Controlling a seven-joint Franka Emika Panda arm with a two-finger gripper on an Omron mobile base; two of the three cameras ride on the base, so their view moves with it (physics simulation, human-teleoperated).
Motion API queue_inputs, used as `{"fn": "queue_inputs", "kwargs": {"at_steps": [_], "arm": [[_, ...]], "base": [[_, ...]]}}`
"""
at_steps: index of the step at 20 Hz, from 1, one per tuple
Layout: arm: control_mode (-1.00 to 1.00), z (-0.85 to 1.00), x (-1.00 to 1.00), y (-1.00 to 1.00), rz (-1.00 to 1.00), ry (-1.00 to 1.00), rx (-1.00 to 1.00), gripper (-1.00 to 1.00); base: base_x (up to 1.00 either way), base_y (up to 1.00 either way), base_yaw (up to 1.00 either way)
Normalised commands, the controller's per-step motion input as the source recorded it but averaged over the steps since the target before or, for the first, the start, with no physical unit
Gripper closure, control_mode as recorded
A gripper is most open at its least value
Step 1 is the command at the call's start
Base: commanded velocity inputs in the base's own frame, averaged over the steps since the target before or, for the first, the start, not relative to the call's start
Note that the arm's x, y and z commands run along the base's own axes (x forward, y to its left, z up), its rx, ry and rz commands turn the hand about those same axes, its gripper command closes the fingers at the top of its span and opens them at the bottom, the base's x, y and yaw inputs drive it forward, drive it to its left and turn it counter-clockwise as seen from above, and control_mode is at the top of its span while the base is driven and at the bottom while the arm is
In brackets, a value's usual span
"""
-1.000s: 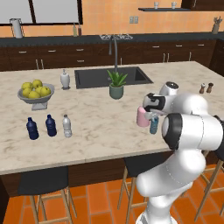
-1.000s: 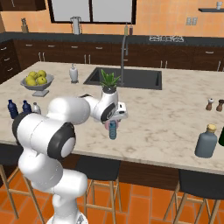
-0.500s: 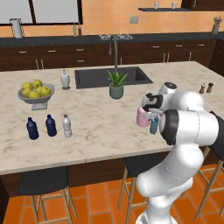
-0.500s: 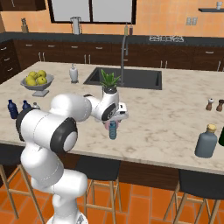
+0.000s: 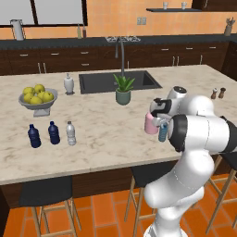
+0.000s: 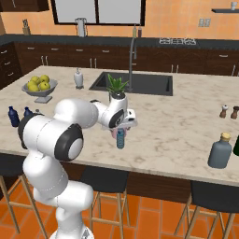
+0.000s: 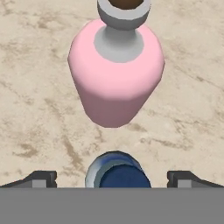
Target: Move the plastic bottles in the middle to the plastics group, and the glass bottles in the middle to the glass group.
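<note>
The translucent teal-blue bottle (image 5: 163, 133) stands near the island's front edge, next to the squat pale-pink bottle (image 5: 149, 123). My gripper (image 7: 113, 178) hovers open right above the teal bottle's cap (image 7: 117, 172), with one fingertip (image 7: 41, 178) wide on each side of it. The pink bottle (image 7: 116, 74) stands just beyond. In the right base view the hand hides part of the pink bottle (image 6: 113, 132) behind the teal bottle (image 6: 121, 139). Two navy bottles (image 5: 34, 136) (image 5: 54, 133) stand at the left with the clear bottle (image 5: 71, 134) beside them. The two tiny brown bottles (image 5: 214, 93) (image 5: 222, 92) stand far right.
A potted plant (image 5: 123, 90) stands before the sink (image 5: 118, 82). A fruit bowl (image 5: 38, 97) and a white bottle (image 5: 68, 84) are at the back left. A grey bottle (image 6: 219, 150) stands near the right front edge. Stools sit under the island's front.
The hand has shifted slightly over the teal bottle and the elbow has shifted. No bottle has moved.
</note>
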Motion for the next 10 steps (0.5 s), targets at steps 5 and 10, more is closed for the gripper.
{"fn": "queue_inputs", "kwargs": {"at_steps": [5,10], "arm": [[-1.0,0.0,0.0,0.0,0.0,0.0,0.0,-1.0],[-1.0,0.0,-0.02,0.0,0.0,0.0,0.0,-1.0]], "base": [[0.0,0.0,0.0],[0.0,0.0,0.0]]}}
